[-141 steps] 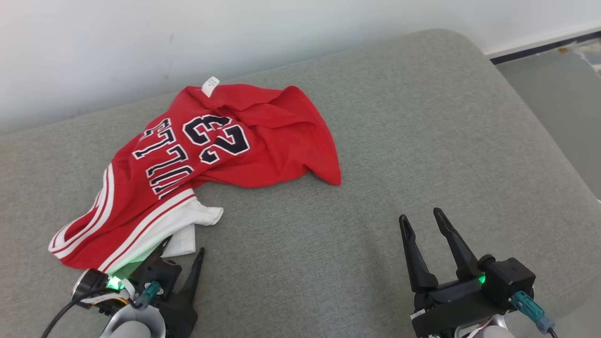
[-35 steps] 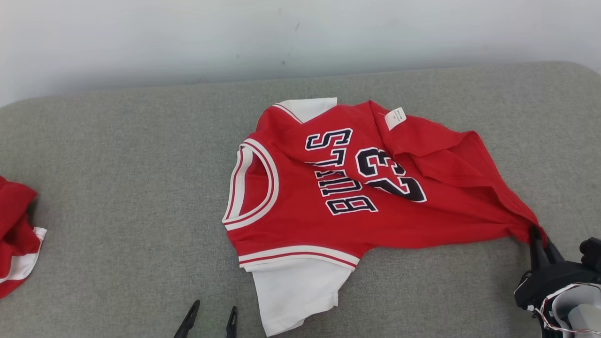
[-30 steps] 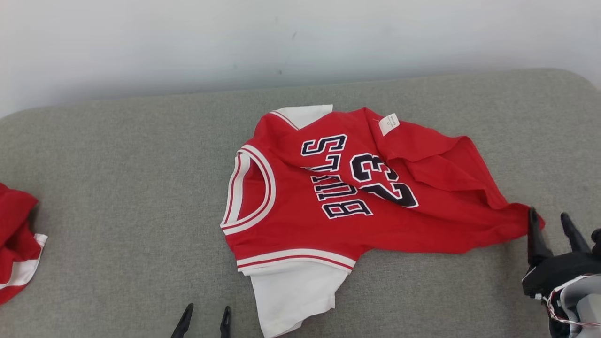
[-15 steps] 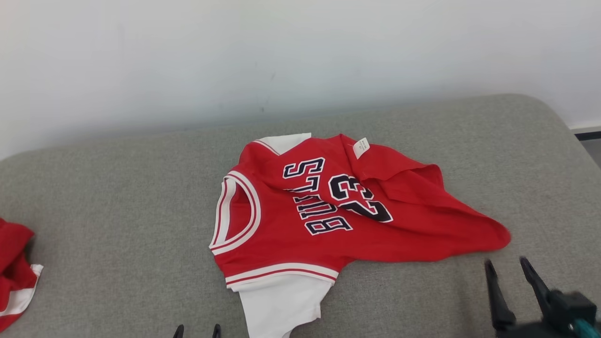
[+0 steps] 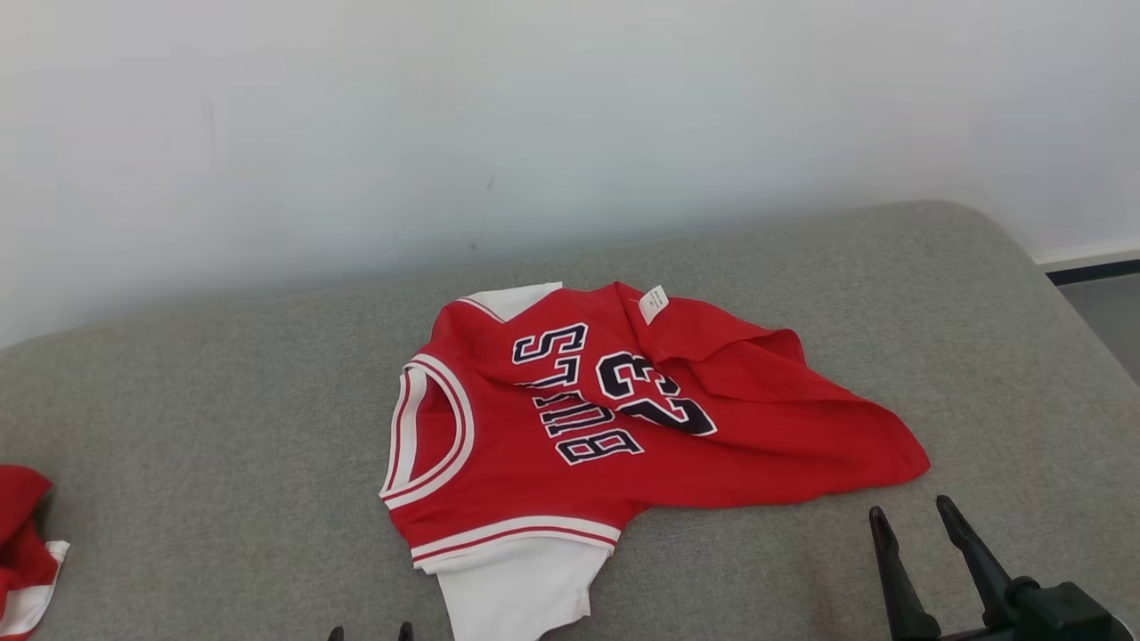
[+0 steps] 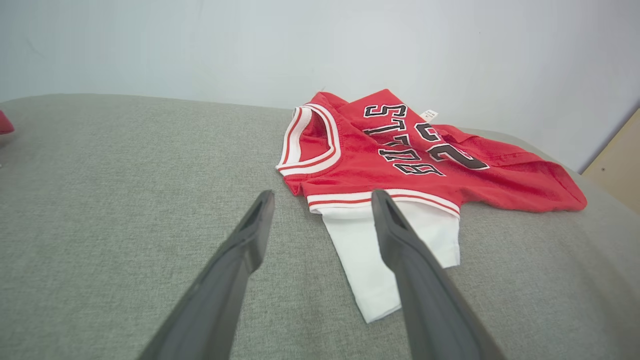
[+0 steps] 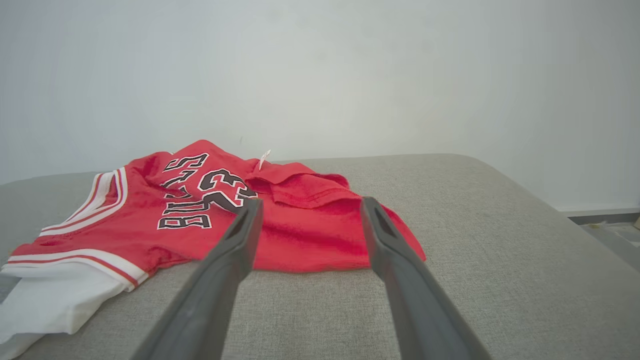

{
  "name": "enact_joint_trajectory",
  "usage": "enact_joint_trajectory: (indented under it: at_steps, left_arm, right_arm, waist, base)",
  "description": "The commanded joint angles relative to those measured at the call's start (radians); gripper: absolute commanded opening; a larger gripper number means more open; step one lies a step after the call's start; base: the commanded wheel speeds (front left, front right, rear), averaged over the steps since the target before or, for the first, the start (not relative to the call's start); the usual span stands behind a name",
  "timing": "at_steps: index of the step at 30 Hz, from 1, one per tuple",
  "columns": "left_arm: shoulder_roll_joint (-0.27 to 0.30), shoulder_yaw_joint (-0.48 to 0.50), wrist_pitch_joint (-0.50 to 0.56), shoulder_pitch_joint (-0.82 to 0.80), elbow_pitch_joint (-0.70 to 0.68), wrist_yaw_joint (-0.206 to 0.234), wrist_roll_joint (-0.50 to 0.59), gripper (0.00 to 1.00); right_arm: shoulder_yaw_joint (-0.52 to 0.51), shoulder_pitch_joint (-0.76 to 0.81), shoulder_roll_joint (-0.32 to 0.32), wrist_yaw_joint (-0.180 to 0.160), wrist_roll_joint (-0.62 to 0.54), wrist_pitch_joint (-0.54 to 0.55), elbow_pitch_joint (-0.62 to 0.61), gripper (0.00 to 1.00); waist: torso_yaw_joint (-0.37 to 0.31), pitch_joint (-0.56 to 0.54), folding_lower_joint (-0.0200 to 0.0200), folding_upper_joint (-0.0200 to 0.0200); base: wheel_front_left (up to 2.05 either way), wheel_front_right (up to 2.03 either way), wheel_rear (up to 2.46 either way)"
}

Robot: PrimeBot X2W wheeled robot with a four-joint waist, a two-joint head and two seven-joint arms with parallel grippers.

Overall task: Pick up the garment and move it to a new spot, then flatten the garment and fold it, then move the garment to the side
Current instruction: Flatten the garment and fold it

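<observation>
So the grey padded surface (image 5: 223, 374) carries the red Bulls jersey (image 5: 570, 445) at its middle, lying rumpled with one side doubled over. The move looks done; flattening, folding and setting aside remain. The right gripper (image 5: 910, 507) and left gripper (image 6: 322, 195) both gape empty, near the cloth.

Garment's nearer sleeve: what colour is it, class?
The sleeve is white; clearest in the left wrist view.

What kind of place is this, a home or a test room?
Probably a plain indoor test room, though I cannot be sure: a wide grey cushioned surface stands against a bare white wall, with a red jersey lying on it.
</observation>
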Motion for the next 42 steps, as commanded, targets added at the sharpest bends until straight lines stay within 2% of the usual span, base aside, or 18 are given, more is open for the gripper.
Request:
enact_joint_trajectory:
  at_steps: [1,16,19,24,26,30,34,35,36,37,38,42]
  left_arm:
    - [-0.008,0.010,-0.006,0.022,0.002,-0.007,0.010,1.00]
    - [-0.056,0.039,-0.006,0.052,0.046,-0.044,0.036,1.00]
    - [-0.069,0.024,0.001,0.032,0.087,-0.066,0.005,1.00]
    - [-0.085,-0.029,0.087,-0.069,0.210,-0.104,-0.061,1.00]
    - [-0.090,-0.045,0.112,-0.109,0.261,-0.105,-0.090,1.00]
    - [-0.095,-0.065,0.150,-0.177,0.340,-0.077,-0.115,1.00]
    - [-0.096,-0.093,0.193,-0.226,0.385,-0.066,-0.169,1.00]
    - [-0.097,-0.104,0.201,-0.235,0.393,-0.065,-0.174,0.93]
    - [-0.097,-0.115,0.210,-0.243,0.399,-0.066,-0.192,0.46]
    - [-0.098,-0.129,0.219,-0.250,0.406,-0.068,-0.202,0.13]
    - [-0.099,-0.143,0.227,-0.256,0.416,-0.068,-0.207,0.00]
    - [-0.099,-0.173,0.218,-0.271,0.408,-0.067,-0.224,0.00]
  right_arm:
    - [0.008,0.022,-0.005,-0.001,0.010,-0.001,-0.022,1.00]
    - [0.013,0.039,0.000,-0.001,0.023,-0.001,-0.034,1.00]
    - [0.011,0.035,0.000,-0.001,0.026,-0.001,-0.034,1.00]
    - [0.029,0.006,-0.008,-0.001,0.026,-0.001,-0.008,1.00]
    - [0.039,-0.014,-0.014,-0.001,0.038,-0.001,0.019,1.00]
    - [0.030,-0.083,-0.034,-0.001,0.072,-0.001,0.092,1.00]
    - [-0.005,-0.190,-0.062,-0.001,0.131,-0.001,0.232,1.00]
    - [-0.006,-0.220,-0.073,-0.001,0.140,-0.001,0.262,1.00]
    - [-0.007,-0.250,-0.078,-0.001,0.158,-0.001,0.296,1.00]
    - [0.003,-0.274,-0.086,-0.001,0.172,-0.001,0.336,1.00]
    - [0.018,-0.303,-0.095,-0.001,0.180,-0.001,0.364,1.00]
    - [0.054,-0.384,-0.128,-0.001,0.246,-0.001,0.470,1.00]
  waist:
    - [-0.003,-0.007,0.0000,0.0001]
    - [0.000,-0.023,0.0000,0.0001]
    - [0.004,-0.013,0.0000,0.0001]
    - [0.000,0.016,0.0000,0.0001]
    - [-0.009,0.030,0.0000,0.0001]
    - [-0.026,0.060,0.0000,0.0001]
    - [-0.031,0.107,0.0000,0.0001]
    - [-0.030,0.116,0.0000,0.0001]
    - [-0.029,0.124,0.0000,0.0001]
    - [-0.028,0.133,0.0000,0.0001]
    - [-0.026,0.139,0.0000,0.0001]
    - [-0.011,0.161,0.0000,0.0001]
  base:
    - [0.00,0.00,0.00]
    - [0.00,0.00,0.00]
    - [0.00,0.00,0.00]
    - [0.00,0.00,0.00]
    - [0.00,0.00,0.00]
    - [0.00,0.00,0.00]
    - [0.00,0.00,0.00]
    - [0.00,0.00,0.00]
    - [0.00,0.00,0.00]
    - [0.00,0.00,0.00]
    - [0.00,0.00,0.00]
    - [0.00,0.00,0.00]
